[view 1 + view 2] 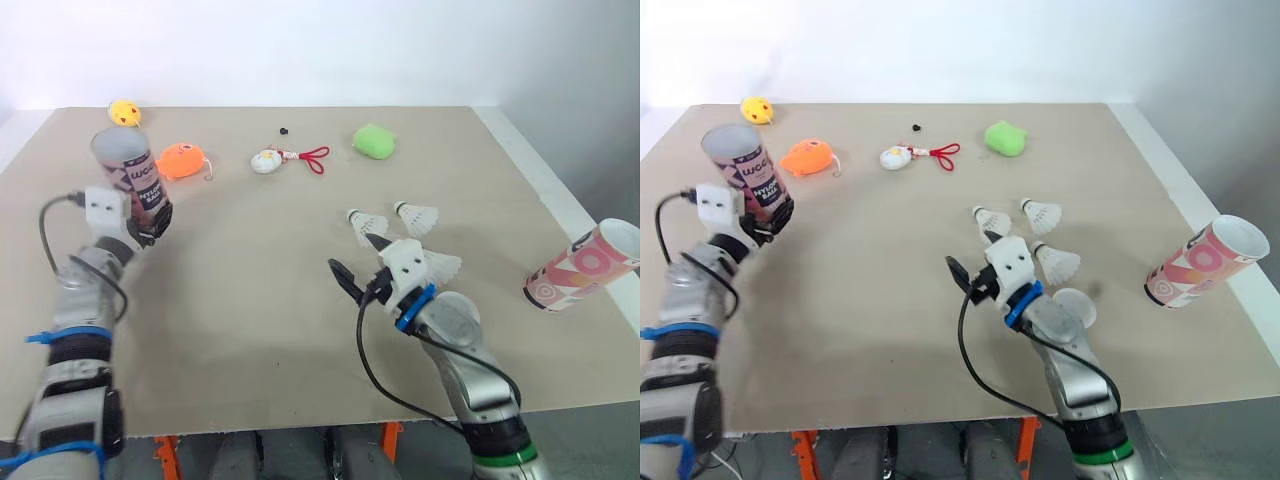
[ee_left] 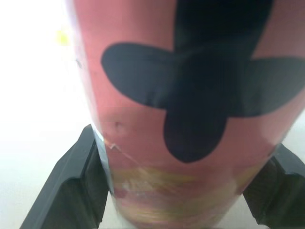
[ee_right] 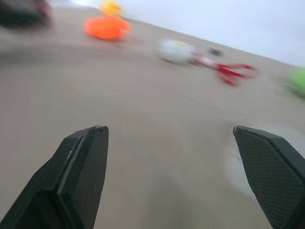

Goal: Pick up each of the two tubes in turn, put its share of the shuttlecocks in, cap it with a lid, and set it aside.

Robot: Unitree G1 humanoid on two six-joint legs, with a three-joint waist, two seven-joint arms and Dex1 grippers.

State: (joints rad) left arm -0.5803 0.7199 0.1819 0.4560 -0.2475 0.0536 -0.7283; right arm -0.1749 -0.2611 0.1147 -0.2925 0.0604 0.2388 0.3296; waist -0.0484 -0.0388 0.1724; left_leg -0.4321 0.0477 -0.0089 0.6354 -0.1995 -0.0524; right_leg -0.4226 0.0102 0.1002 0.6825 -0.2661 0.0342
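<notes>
Left gripper point(image 1: 148, 222) is clenched round the dark-labelled tube point(image 1: 130, 172), held roughly upright with its mouth up at the left side of the tan table point(image 1: 250, 330). Right gripper point(image 3: 171, 133) hangs spread and empty near the middle. The pink tube point(image 1: 585, 265) stands upright by the right edge. Three shuttlecocks point(image 1: 417, 214) lie just beside the right gripper.

The right claw point(image 3: 167, 130), spread wide, hangs over the table point(image 3: 143, 86) facing an orange toy point(image 3: 107, 27).
</notes>
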